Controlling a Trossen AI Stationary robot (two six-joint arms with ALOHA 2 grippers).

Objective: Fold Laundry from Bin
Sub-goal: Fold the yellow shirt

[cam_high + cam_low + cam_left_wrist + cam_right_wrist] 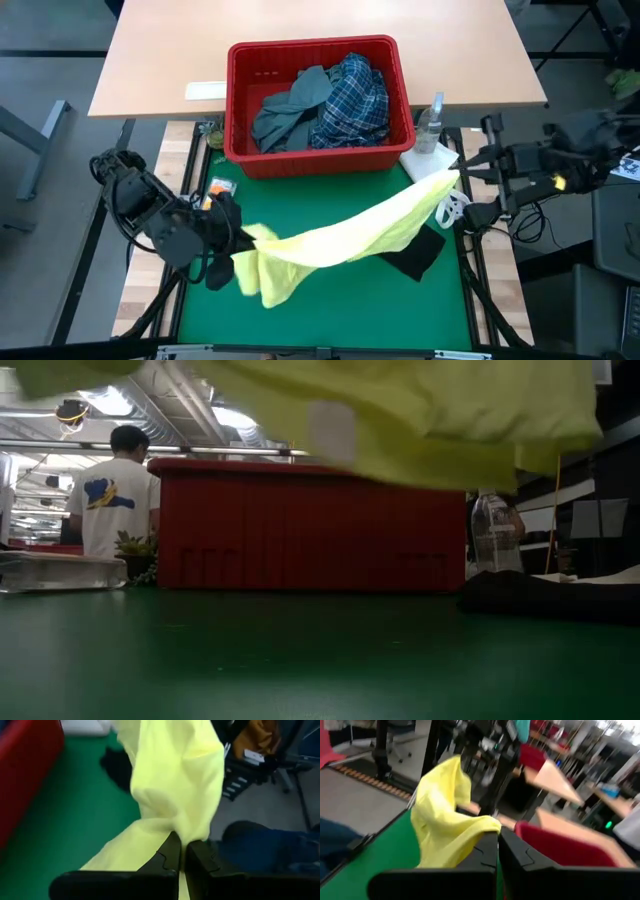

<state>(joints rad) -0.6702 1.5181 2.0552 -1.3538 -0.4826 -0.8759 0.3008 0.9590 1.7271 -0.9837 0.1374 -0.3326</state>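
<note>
Pinching one end of the small yellow garment (175, 785), the left end effector (182, 855) has its fingers closed tight on a gathered fold of cloth, as its own wrist view shows. Across from it, the right end effector (497, 845) is likewise clamped shut on the opposite end of the same garment (445, 820). In the high view the cloth (340, 235) hangs as a sagging band between the left end effector (235, 238) and the right end effector (462, 180), clear of the green mat (330, 310); the level view confirms it floats above the surface.

Just beside the left end effector a bunched lump of fabric droops lower than the rest. Below the span, nearer the right end effector, a dark navy garment (415, 255) lies on the mat. Beyond both, farther across the bench (160, 60), the red bin (318, 150) holds the grey-blue garment (290, 110) and the plaid shirt (355, 95). A spray bottle (430, 125) stands near the right end effector.

To do this step well, I judge the two arms should draw apart evenly until the sag goes, then lower together so the cloth lands flat. Laying it away from the navy piece would avoid a lumpy base, and the bunched end probably needs a shake or regrasp.
</note>
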